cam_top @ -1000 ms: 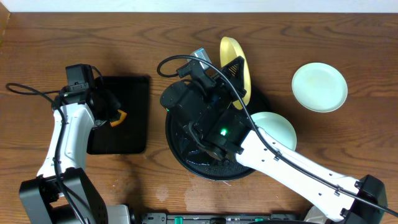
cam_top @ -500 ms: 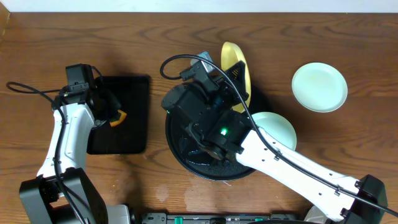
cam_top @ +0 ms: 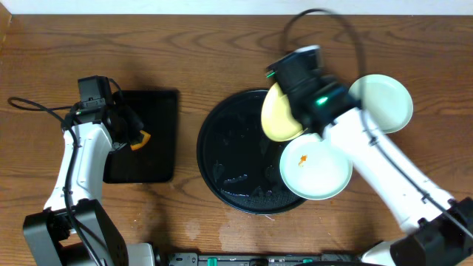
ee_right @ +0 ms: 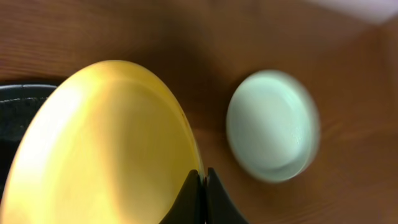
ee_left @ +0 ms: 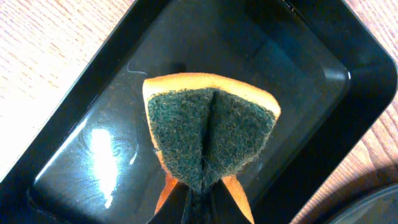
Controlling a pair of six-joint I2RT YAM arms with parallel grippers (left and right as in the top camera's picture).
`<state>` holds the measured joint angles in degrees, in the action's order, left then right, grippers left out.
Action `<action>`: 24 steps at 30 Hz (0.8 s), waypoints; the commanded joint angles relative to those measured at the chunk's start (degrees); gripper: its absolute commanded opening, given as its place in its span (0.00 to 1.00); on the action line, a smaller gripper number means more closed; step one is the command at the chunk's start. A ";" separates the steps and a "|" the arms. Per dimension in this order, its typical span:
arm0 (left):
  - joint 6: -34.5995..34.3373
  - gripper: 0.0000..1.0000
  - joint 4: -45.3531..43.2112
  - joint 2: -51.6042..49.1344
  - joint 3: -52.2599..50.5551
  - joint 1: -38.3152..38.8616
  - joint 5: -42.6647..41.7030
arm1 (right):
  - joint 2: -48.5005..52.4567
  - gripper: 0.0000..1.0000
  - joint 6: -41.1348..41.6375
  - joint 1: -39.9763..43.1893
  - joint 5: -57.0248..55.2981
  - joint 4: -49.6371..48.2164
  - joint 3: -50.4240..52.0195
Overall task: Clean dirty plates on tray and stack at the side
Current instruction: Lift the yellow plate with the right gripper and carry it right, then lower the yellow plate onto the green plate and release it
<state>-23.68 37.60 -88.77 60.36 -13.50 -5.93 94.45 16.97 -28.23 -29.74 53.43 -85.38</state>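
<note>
My right gripper is shut on the rim of the yellow plate and holds it tilted over the right edge of the round black tray; the wrist view shows the plate pinched between the fingers. A mint-white plate with an orange smear lies on the tray's right rim. A second mint-white plate lies on the table at the right and also shows in the right wrist view. My left gripper is shut on a green and orange sponge over the rectangular black tray.
The rectangular tray holds shallow water under the sponge. Bare wooden table surrounds both trays. Droplets lie on the round tray's floor.
My right arm has swung from over the round tray to the right, carrying the yellow plate with it. The smeared mint-white plate is now uncovered. The left arm has not moved.
</note>
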 commanded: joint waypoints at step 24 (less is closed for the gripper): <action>0.98 0.08 0.07 0.13 -0.31 -0.26 -0.31 | -0.76 0.19 -2.21 50.82 39.76 -5.88 9.57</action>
<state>-23.68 37.58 -88.77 60.36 -13.50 -6.07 94.48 15.14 22.96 8.80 48.21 -76.34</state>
